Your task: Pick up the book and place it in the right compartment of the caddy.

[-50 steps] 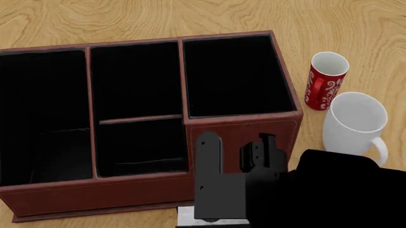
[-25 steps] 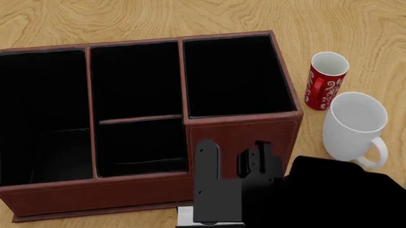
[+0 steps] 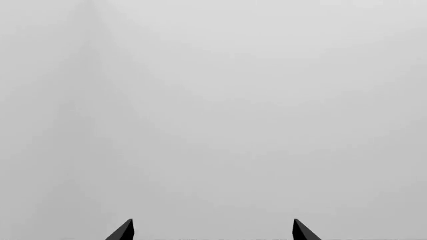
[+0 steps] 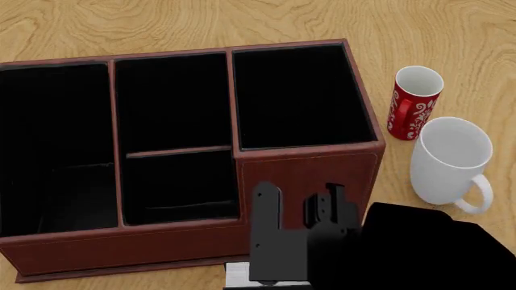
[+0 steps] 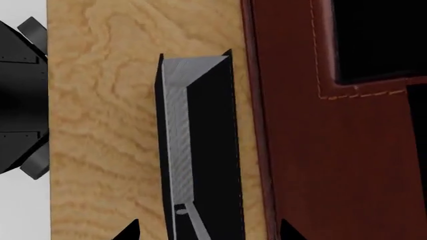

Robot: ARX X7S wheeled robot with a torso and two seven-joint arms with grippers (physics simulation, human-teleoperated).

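Note:
The book [image 5: 207, 150] lies on the wooden table close beside the caddy's reddish-brown outer wall [image 5: 313, 150], black cover and grey page edge showing. In the head view only its pale edge [image 4: 238, 277] shows under my arm. My right gripper [image 5: 207, 232] is open just over the book, one fingertip on each side of it; it also shows in the head view [image 4: 298, 208], in front of the caddy [image 4: 322, 169]. The right compartment [image 4: 303, 96] is black-lined and holds nothing. My left gripper [image 3: 212, 231] is open, facing blank grey, out of the head view.
A red patterned mug [image 4: 415, 103] and a larger white mug [image 4: 450, 160] stand right of the caddy, near my right arm. The table's near edge and a black part of the robot [image 5: 20, 100] show in the right wrist view.
My right gripper has sunk a little lower in front of the caddy, toward the book, and the arm has shifted slightly left. The caddy and mugs have not moved.

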